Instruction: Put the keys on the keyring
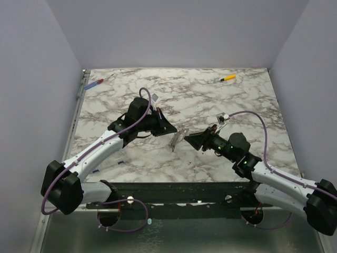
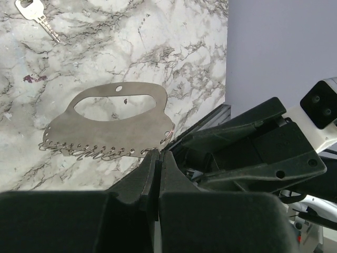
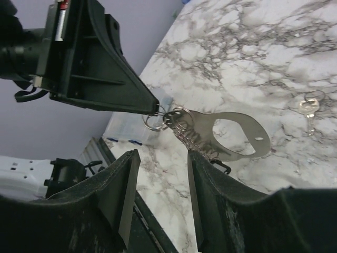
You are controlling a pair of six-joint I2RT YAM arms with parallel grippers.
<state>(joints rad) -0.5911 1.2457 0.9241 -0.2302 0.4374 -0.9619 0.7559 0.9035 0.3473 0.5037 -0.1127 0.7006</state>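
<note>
A flat silver plate (image 2: pixel 113 129) with a handle hole and a row of wire rings along one edge hangs between the arms; it also shows in the right wrist view (image 3: pixel 239 139) and the top view (image 1: pixel 176 139). My left gripper (image 2: pixel 158 154) is shut on a thin keyring (image 3: pixel 155 122) at the plate's end, seen in the right wrist view (image 3: pixel 154 109). My right gripper (image 3: pixel 160 166) is open and empty just below the rings, tips close to the plate (image 1: pixel 191 139). One silver key (image 2: pixel 32 13) lies on the marble, also in the right wrist view (image 3: pixel 309 110).
A yellow-handled tool (image 1: pixel 227 78) lies at the back right and a blue-and-red tool (image 1: pixel 95 83) at the back left. A clear box with blue bits (image 3: pixel 129 134) sits near the table's left front. A small pale part is mounted on the left gripper.
</note>
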